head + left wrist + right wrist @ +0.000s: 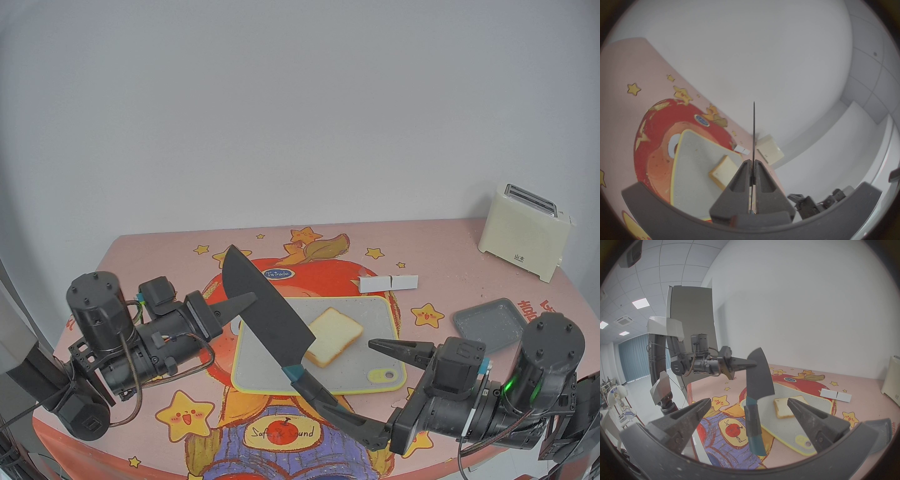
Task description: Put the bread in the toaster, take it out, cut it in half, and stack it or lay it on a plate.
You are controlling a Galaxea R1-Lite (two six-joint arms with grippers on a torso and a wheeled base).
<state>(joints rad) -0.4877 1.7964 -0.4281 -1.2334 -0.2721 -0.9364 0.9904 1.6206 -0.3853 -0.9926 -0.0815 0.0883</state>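
A slice of white bread (pixel 334 334) lies flat on the grey, yellow-rimmed cutting board (pixel 375 312). A black-bladed knife (pixel 269 306) with a teal and dark handle hangs tilted above the board's left side. My left gripper (pixel 250 297) is shut on the blade near its spine, and the left wrist view shows its fingers (pixel 746 175) pinching the thin blade (pixel 753 131). My right gripper (pixel 350 375) is open at the table's front, and in the right wrist view the knife handle (pixel 753 424) hangs between its spread fingers (pixel 690 415).
A cream toaster (pixel 525 231) stands at the back right corner. A grey square plate (pixel 490 322) lies to the right of the board. A small white box (pixel 387 282) rests behind the board. The table carries a cartoon apple print.
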